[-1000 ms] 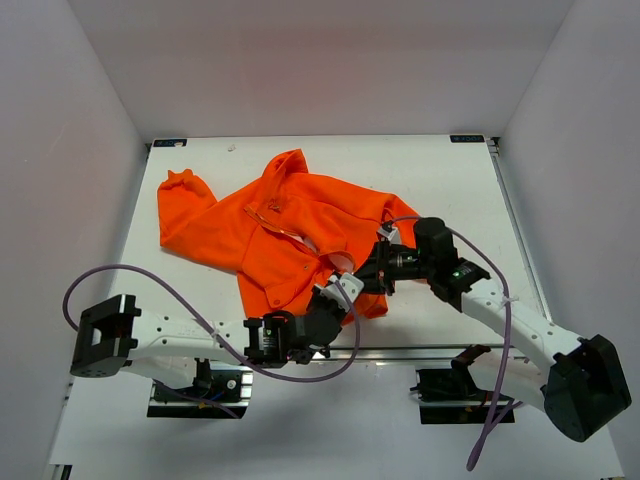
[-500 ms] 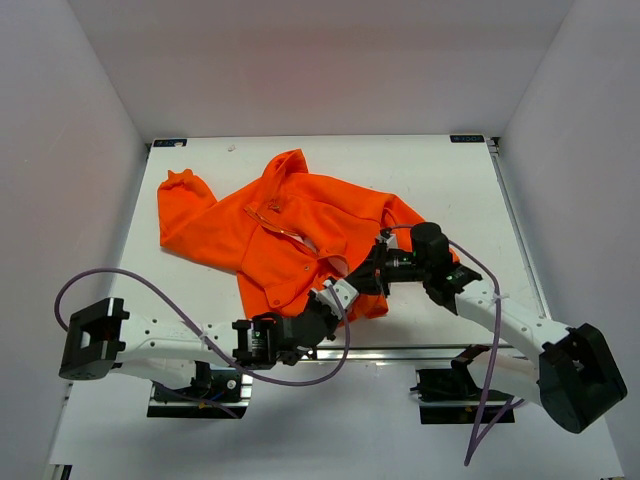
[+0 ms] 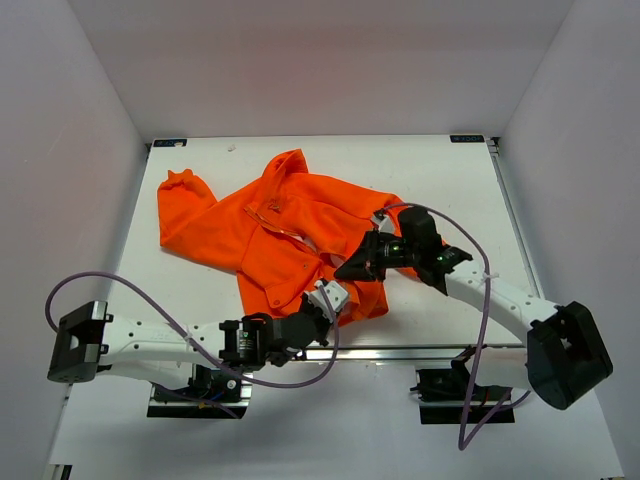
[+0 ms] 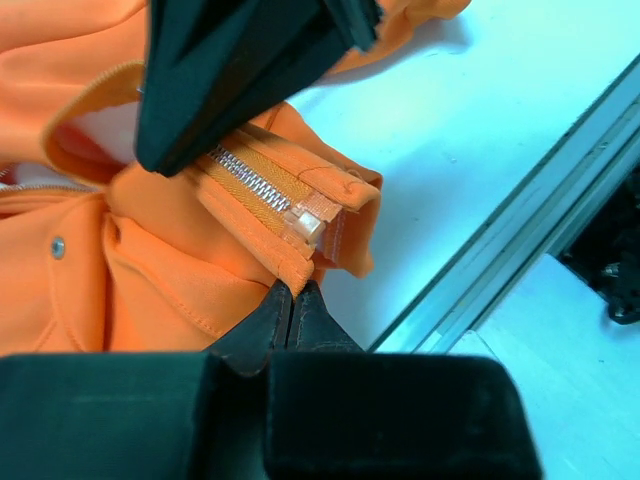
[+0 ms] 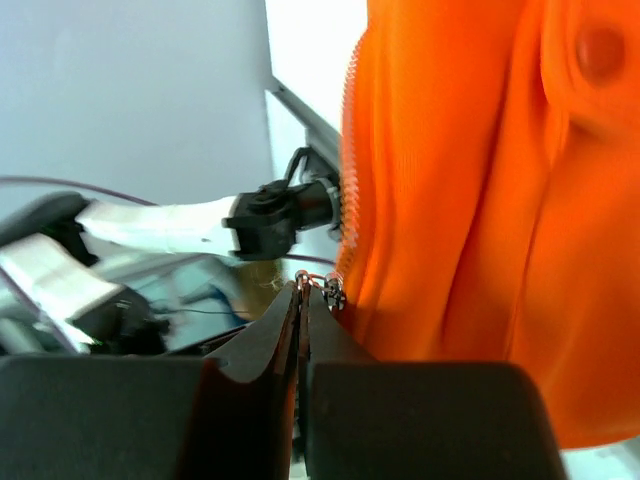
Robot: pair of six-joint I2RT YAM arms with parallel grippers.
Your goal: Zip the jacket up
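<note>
The orange jacket [image 3: 290, 225] lies spread on the white table, collar toward the back. My left gripper [image 3: 328, 300] is at its near hem. In the left wrist view the left gripper [image 4: 293, 297] is shut on the jacket's bottom edge, just below the end of the metal zipper teeth [image 4: 250, 182]. My right gripper [image 3: 352, 268] hovers just above that spot. In the right wrist view the right gripper [image 5: 304, 286] is shut on the small metal zipper pull [image 5: 318, 281], beside the slider [image 5: 334, 293] at the jacket's [image 5: 480, 200] front edge.
An aluminium rail [image 4: 500, 260] runs along the table's near edge, right of the hem. The right gripper's black body [image 4: 240, 60] hangs close over the left fingers. One sleeve [image 3: 180, 200] lies at the far left. White walls enclose the table.
The left jaws have shut onto the hem. The right gripper has slid left and toward the back along the front edge. The left arm's elbow has shifted left.
</note>
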